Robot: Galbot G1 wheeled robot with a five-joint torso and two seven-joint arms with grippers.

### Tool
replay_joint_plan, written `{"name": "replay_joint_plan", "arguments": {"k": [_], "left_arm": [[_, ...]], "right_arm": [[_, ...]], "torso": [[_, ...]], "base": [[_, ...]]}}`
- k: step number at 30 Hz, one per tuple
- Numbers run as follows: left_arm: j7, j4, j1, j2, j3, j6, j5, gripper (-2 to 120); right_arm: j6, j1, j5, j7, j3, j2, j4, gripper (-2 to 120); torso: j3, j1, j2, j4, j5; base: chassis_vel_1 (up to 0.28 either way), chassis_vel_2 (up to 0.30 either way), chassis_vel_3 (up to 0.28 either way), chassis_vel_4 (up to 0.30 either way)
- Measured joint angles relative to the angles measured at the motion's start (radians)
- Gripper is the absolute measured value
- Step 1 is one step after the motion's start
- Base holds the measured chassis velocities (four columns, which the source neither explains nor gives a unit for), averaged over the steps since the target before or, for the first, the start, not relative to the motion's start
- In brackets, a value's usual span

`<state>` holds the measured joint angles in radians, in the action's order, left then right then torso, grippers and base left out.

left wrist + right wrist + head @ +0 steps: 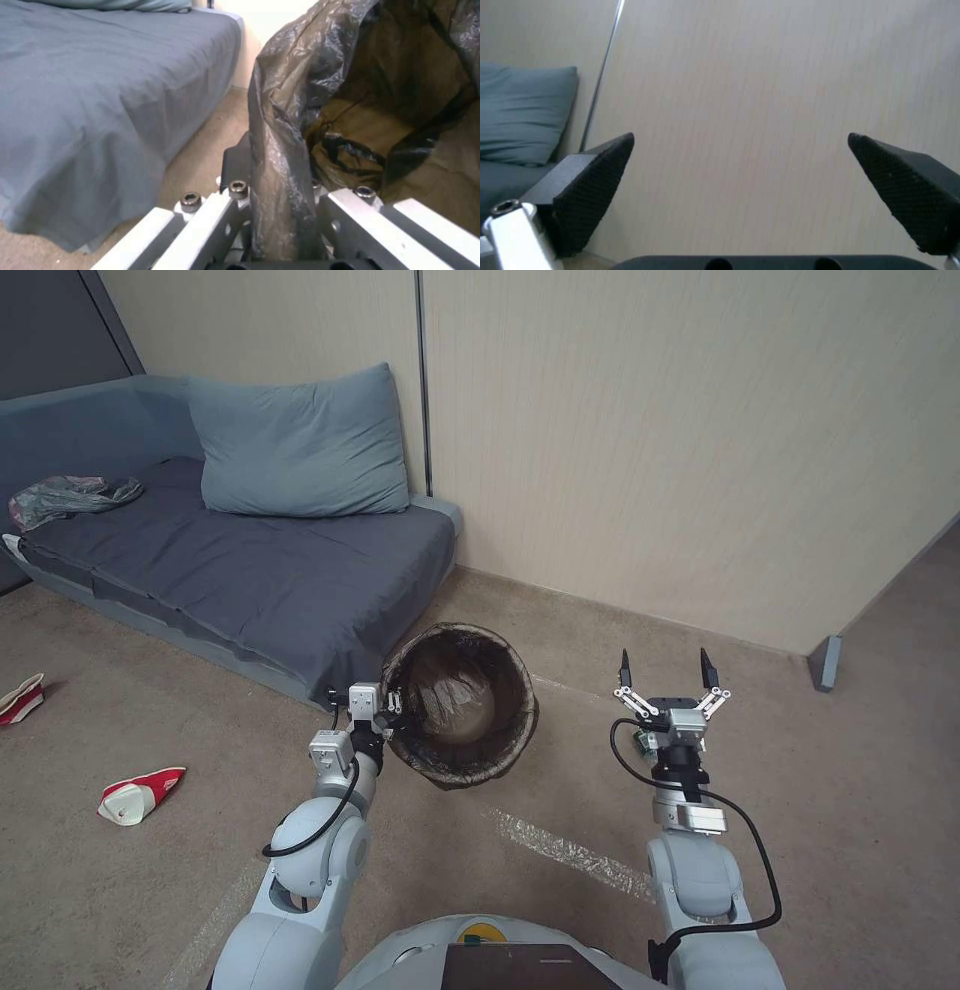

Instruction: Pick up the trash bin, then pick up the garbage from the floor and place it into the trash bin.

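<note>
The left gripper (392,707) is clamped on the near-left rim of the trash bin (460,702), its fingers pinching the dark bag that folds over the edge — in the left wrist view the bag-covered rim (280,157) runs straight down between the two metal finger linkages. The bin is tilted, its mouth turned up toward the head camera, and it hangs just off the corner of the grey sofa (250,560), at about 12 o'clock from the robot's base. The bin is empty, its brownish inside showing through the thin liner. The right gripper (666,672) is held at about 1 o'clock, well apart from the bin, its jaws spread wide and holding nothing; the right wrist view shows the two black textured fingertips (592,187) far apart against the pale wall. Garbage lies on the carpet at about 10 o'clock: one crushed red-and-white cup (138,796) and, farther left at the picture's edge, a second red-and-white piece (20,698). No writing can be read on either piece or on the bin.
</note>
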<state>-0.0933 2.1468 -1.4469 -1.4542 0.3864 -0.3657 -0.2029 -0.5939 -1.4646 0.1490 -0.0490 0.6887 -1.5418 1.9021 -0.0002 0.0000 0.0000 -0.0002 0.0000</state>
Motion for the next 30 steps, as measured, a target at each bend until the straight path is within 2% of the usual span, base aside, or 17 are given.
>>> {"name": "replay_joint_plan", "arguments": {"k": [10, 18, 20, 23, 25, 30], "left_arm": [[0.000, 0.002, -0.003, 0.000, -0.004, -0.001, 0.003, 2], [0.000, 0.006, -0.005, 0.001, -0.006, -0.001, 0.003, 2], [-0.001, 0.007, -0.006, 0.003, -0.007, -0.002, 0.004, 2], [-0.001, 0.007, -0.006, 0.004, -0.009, -0.003, 0.004, 2], [0.000, 0.000, 0.000, 0.012, -0.019, -0.005, 0.004, 2], [0.000, -0.007, 0.003, 0.016, -0.023, -0.007, 0.004, 2]], "right_arm": [[0.015, 0.016, 0.028, -0.032, 0.000, 0.013, -0.012, 100], [0.075, 0.039, 0.041, -0.071, -0.002, 0.034, -0.024, 100], [0.162, 0.064, 0.022, -0.091, -0.004, 0.060, -0.037, 100], [0.212, 0.074, -0.010, -0.089, -0.004, 0.076, -0.044, 100], [0.315, 0.103, -0.092, -0.077, -0.002, 0.114, -0.087, 100], [0.347, 0.130, -0.107, -0.070, -0.001, 0.135, -0.138, 100]], "torso": [[0.000, 0.000, 0.000, 0.0003, 0.0000], [0.000, 0.000, 0.000, 0.0004, 0.0001], [0.000, 0.000, 0.000, 0.0003, 0.0001], [0.000, 0.000, 0.000, 0.0005, 0.0001], [0.000, 0.000, 0.000, 0.0002, 0.0002], [0.000, 0.000, 0.000, 0.0001, 0.0002]], "base": [[0.004, -0.003, -0.005, 0.005], [0.000, 0.000, 0.000, 0.000], [0.000, 0.000, 0.000, 0.000], [0.000, 0.000, 0.000, 0.000], [0.000, 0.000, 0.000, 0.000], [0.000, 0.000, 0.000, 0.000]]}}
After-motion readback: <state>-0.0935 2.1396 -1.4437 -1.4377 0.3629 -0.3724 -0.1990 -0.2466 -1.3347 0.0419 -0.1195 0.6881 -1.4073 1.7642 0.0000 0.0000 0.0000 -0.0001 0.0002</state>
